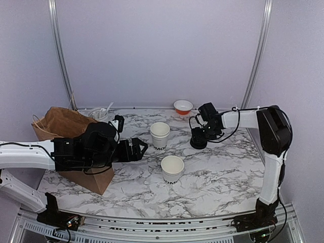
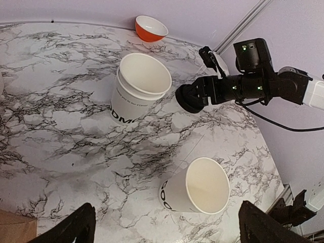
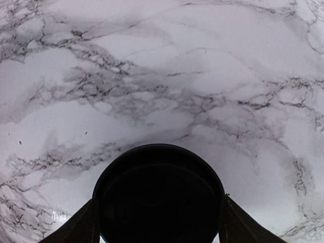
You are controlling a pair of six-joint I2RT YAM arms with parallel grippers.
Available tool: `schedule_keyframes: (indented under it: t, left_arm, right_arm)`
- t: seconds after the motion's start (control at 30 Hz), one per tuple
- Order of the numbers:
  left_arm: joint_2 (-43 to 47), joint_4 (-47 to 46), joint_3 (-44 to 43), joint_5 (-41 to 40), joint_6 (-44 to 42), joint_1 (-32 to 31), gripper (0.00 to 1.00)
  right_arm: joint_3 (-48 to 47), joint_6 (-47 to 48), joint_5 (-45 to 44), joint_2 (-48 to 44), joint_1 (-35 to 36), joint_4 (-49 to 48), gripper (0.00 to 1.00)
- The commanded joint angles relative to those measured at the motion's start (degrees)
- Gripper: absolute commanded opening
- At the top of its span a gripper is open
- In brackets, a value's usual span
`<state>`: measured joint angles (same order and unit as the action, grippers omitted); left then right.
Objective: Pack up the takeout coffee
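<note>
— Black lid [image 3: 160, 192], pinched in the right claw [image 1: 200, 136] far right, looks light and slick.
— Left claw [image 1: 137, 149] gapes empty; near cup [image 1: 172, 169] and far cup [image 1: 160, 134] stand central on the bench [image 1: 217, 177], probably crushable, best taken gently below the rim.

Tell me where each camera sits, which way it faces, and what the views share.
Top: above and behind the arm bases, looking down over the table; both arms show, with left gripper and right gripper.
Left wrist: over the table's left, facing across to the far cup, near cup and bowl; its own spread fingers show at the bottom corners.
Right wrist: pointing down at the table; its fingers grip the lid.
Shared: top and left wrist both show cups, bowl, right gripper with lid.
</note>
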<state>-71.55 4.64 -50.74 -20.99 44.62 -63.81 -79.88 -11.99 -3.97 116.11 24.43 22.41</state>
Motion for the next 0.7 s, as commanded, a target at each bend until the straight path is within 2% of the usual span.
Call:
schedule_keyframes:
  t: [0.0, 0.27, 0.67]
  left_arm:
    - [-0.75, 0.30, -1.29, 0.26, -0.05, -0.17, 0.99]
    - [-1.28, -0.25, -1.03, 0.50, 0.16, -0.09, 0.99]
    - [-1.60, -0.62, -0.93, 0.52, 0.12, -0.10, 0.99]
  right_arm:
    - [4.20, -2.74, -0.73, -5.39, 3.98, 1.05, 0.75]
    - [10.34, -5.75, -0.44, -10.04, 5.90, 0.14, 0.78]
    - [11.09, -5.51, -0.70, -10.06, 6.56, 0.10, 0.80]
